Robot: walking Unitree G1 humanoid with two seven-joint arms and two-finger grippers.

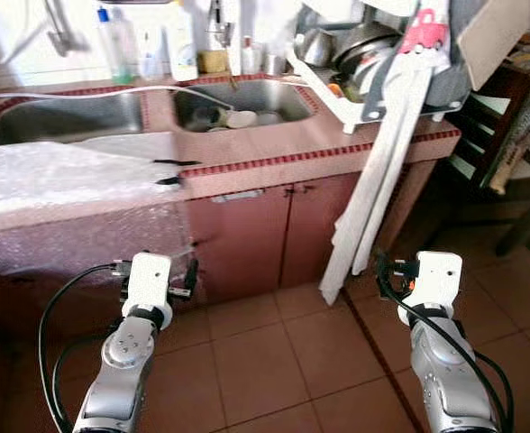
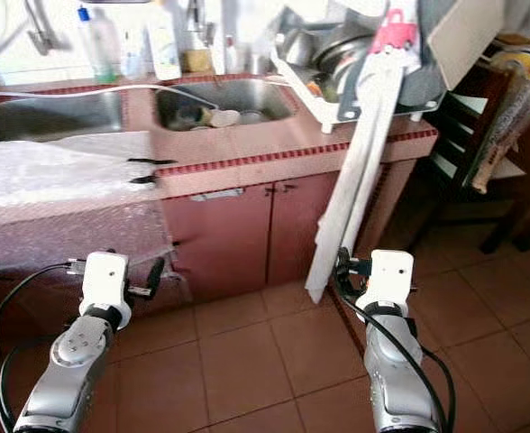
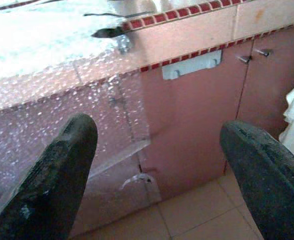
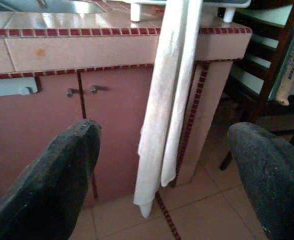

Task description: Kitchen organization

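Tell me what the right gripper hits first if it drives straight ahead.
Most likely the long white cloth hanging against the counter, centered ahead of the open right gripper; the cabinet doors sit just behind. Depth is hard to judge.

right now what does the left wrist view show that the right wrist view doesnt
Left wrist: bubble wrap draped over the counter edge, and the open left tool. Right wrist: white cloth hanging against the counter, a dark wooden chair beside it, and the open right tool. Both: the pink cabinet doors with small knobs, a white bracket under the tiled counter edge, and floor tiles.
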